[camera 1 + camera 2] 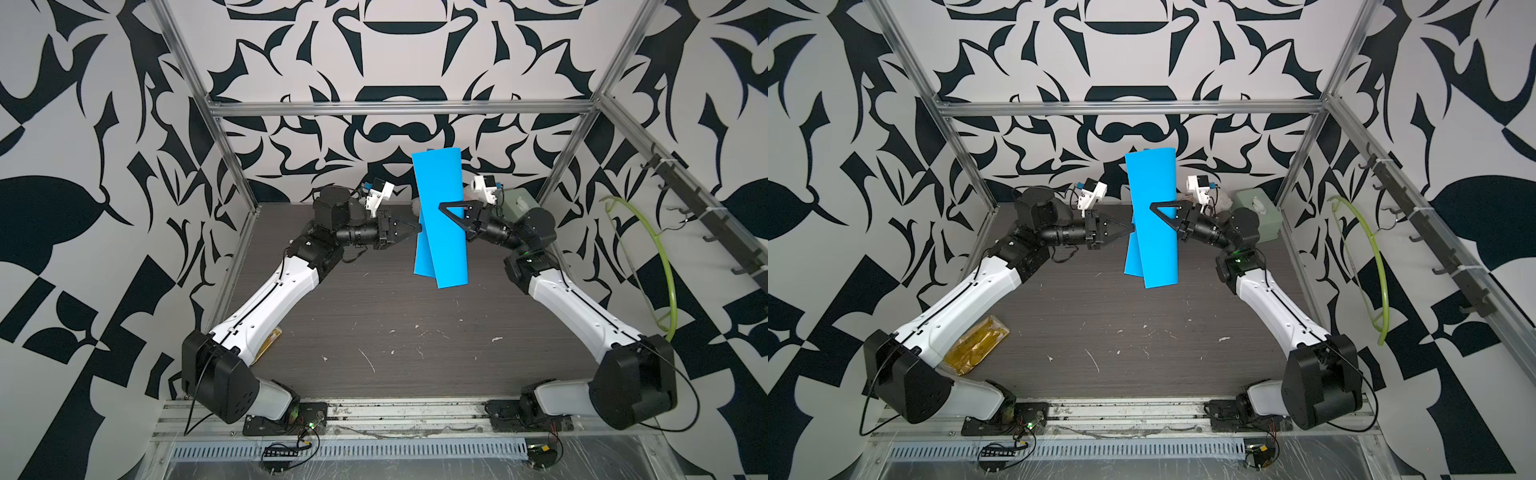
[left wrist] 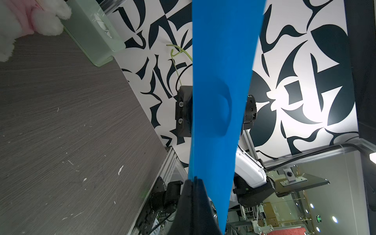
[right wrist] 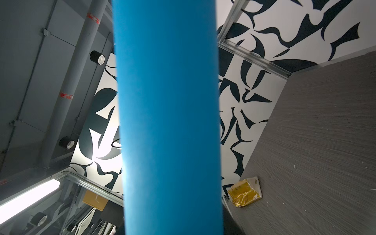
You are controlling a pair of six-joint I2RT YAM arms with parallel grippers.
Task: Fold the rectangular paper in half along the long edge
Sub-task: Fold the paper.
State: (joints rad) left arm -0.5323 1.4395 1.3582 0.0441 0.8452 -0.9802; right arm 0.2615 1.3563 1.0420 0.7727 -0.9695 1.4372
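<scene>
Above grained table point(image 1: 374, 316) | curled blue rectangular paper point(image 1: 442, 253) | left pincer point(image 1: 418, 227) clamps it | right pincer point(image 1: 444, 208): cannot tell

Rectangular paper point(image 1: 440, 249) stands upright in the air above the table point(image 1: 395, 332), between the two tools. The left tool point(image 1: 417, 227) is on its left edge at mid-height, and the right tool point(image 1: 444, 207) reaches in from the opposite side with one finger across the near face, the other hidden behind. Tissue box point(image 1: 517, 203) sits on the table just behind the right tool's wrist, in the far right corner, plush toy point(image 2: 46, 22) just beside it on the paper's side. Packet point(image 1: 976, 345) lies on the table well back from the left tool, partly under that arm's forearm; hanger point(image 1: 665, 257) on the wall outboard of the right tool.
</scene>
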